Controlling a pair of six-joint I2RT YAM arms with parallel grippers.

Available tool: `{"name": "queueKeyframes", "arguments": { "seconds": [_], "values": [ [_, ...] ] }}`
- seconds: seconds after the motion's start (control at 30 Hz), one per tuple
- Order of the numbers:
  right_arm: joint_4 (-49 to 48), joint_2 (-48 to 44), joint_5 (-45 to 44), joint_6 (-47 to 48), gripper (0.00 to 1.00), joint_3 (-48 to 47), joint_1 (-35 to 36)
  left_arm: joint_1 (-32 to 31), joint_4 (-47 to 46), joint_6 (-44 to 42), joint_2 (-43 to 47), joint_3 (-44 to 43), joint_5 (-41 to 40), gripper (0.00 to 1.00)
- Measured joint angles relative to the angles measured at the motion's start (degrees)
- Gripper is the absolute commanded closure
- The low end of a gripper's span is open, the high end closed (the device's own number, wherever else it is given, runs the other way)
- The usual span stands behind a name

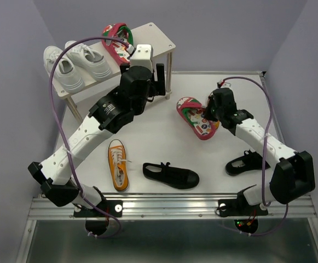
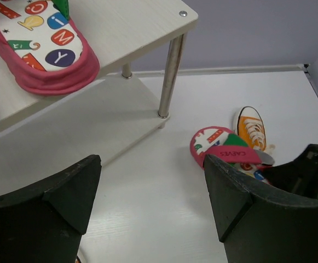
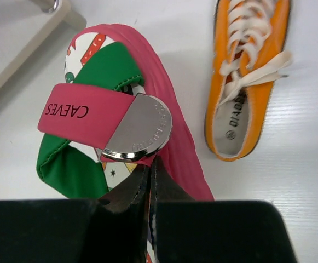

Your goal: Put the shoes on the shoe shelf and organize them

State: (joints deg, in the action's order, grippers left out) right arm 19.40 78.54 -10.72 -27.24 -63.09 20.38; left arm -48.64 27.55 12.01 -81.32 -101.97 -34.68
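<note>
Along the surface's near edge lie one orange sneaker (image 1: 117, 164) and two black strap shoes (image 1: 171, 175). Mid-surface, the right tool (image 3: 150, 170), pinched shut, touches a red flip-flop (image 1: 196, 118) at its strap, with a second orange sneaker (image 3: 246, 71) beside it. The left tool (image 2: 151, 164) gapes empty before the far-left corner's shoe shelf (image 1: 154, 33), which holds two white sneakers (image 1: 74, 66) and the other flip-flop (image 1: 117, 41).

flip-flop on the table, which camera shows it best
Right wrist: the flip-flop is close up, with its lettered pink strap, metal buckle and green straps sharp. Top external shows it nearly whole but small. Left wrist shows it small and far off.
</note>
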Motion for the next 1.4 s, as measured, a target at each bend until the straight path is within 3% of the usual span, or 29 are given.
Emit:
{"name": "queueKeyframes", "arguments": {
  "seconds": [0.2, 0.23, 0.27, 0.3, 0.4, 0.43, 0.63, 0.9, 1.1, 1.27, 1.4],
  "values": [
    [-2.56, 4.35, 1.66, -1.81, 0.98, 4.48, 5.09, -1.20, 1.44, 5.29, -0.94, 3.89, 1.81, 0.08],
    [-2.56, 4.48, 1.92, -2.01, 0.88, 5.09, 5.25, -1.62, 1.77, 5.86, -1.33, 4.57, 1.92, 0.07],
    [-2.64, 4.72, 2.16, -2.19, 0.68, 5.75, 5.22, -2.49, 2.01, 7.02, -1.90, 6.29, 2.38, 0.06],
    [-2.38, 4.94, 2.19, -2.23, 0.36, 5.99, 5.18, -3.10, 2.45, 7.76, -2.43, 7.56, 2.75, 0.05],
    [-2.32, 5.86, 2.25, -2.32, 0.03, 5.68, 5.03, -4.81, 3.72, 10.84, -4.63, 10.49, 3.89, 0.05],
    [-2.25, 6.01, 2.16, -2.49, 0.00, 5.35, 5.01, -5.14, 4.44, 11.65, -5.44, 10.93, 4.17, 0.06],
    [-0.74, 4.13, -0.17, -1.95, 0.00, 4.26, 4.83, -7.02, 7.69, 18.53, -11.34, 11.37, 5.25, 0.06],
    [4.00, -14.64, -13.25, -1.66, 0.00, 4.61, 4.83, -8.31, 4.72, 21.27, -17.42, 12.22, 6.99, 0.07],
    [7.69, -25.03, -19.10, -1.57, 0.00, 6.01, 4.83, -8.24, -0.76, 18.82, -23.71, 12.39, 7.34, 0.16],
    [10.23, -26.10, -20.39, -1.99, 0.00, 7.13, 4.83, -7.34, -4.59, 17.75, -31.74, 12.33, 7.69, 0.23],
    [11.15, -25.53, -20.50, -2.12, 0.00, 7.45, 4.83, -5.84, -5.84, 17.40, -36.20, 12.31, 7.54, 0.37]
  ]
}}
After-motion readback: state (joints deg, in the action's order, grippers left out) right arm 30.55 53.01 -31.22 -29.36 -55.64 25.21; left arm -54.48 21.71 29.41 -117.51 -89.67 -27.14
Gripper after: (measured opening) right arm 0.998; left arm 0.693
